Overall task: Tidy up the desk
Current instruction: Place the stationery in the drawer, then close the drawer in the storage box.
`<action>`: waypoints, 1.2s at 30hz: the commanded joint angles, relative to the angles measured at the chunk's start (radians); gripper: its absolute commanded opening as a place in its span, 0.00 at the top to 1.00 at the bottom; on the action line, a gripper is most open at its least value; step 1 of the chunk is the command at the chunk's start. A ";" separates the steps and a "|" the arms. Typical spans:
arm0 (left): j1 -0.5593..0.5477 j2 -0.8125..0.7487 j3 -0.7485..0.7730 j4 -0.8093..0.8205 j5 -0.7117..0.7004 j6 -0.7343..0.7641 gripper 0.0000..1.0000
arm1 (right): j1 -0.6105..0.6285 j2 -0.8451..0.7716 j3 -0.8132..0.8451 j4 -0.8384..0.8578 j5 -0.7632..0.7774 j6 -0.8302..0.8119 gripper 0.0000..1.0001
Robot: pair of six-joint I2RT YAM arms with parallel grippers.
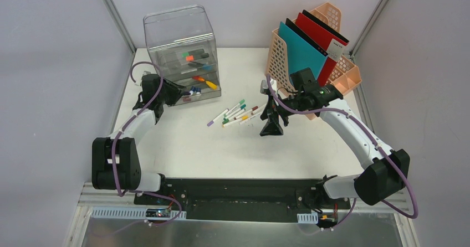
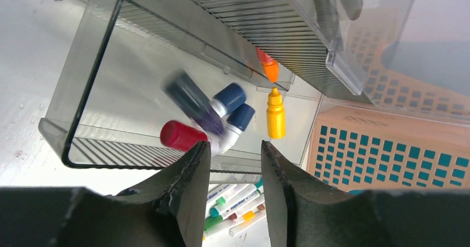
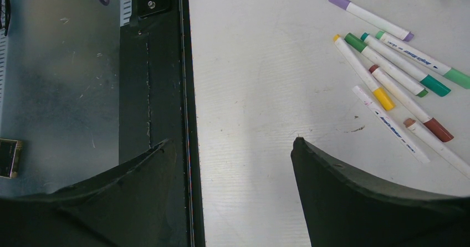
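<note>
The white desk (image 1: 183, 147) has a black rail (image 1: 233, 189) along its near edge. Several loose markers (image 1: 235, 113) lie at its middle. My left gripper (image 1: 180, 93) is open and empty at the pulled-out bottom drawer (image 2: 83, 92) of a clear organizer (image 1: 180, 47). In the drawer lie red-capped (image 2: 177, 135), blue-capped (image 2: 230, 97) and yellow (image 2: 275, 114) markers, and a blurred purple marker (image 2: 194, 103). My right gripper (image 1: 271, 132) is wide open and empty, held at a slant just right of the loose markers (image 3: 388, 64). Its fingertips (image 3: 302, 147) hang over bare desk (image 3: 260, 64).
A peach basket (image 1: 346, 72) with teal, red and black folders stands at the back right, also in the left wrist view (image 2: 388, 147). The organizer's upper drawers hold more pens. Grey walls close in the desk on three sides. The rail shows in the right wrist view (image 3: 166, 64).
</note>
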 commanded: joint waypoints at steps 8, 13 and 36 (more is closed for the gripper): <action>-0.002 -0.090 0.001 0.065 0.020 0.051 0.60 | 0.000 -0.009 0.022 0.005 -0.016 -0.033 0.20; -0.002 -0.192 -0.077 0.181 0.125 0.210 0.60 | -0.001 -0.008 0.023 0.005 -0.012 -0.036 0.20; -0.001 -0.613 -0.437 0.345 0.204 0.377 0.01 | -0.001 -0.007 0.023 0.003 0.005 -0.043 0.20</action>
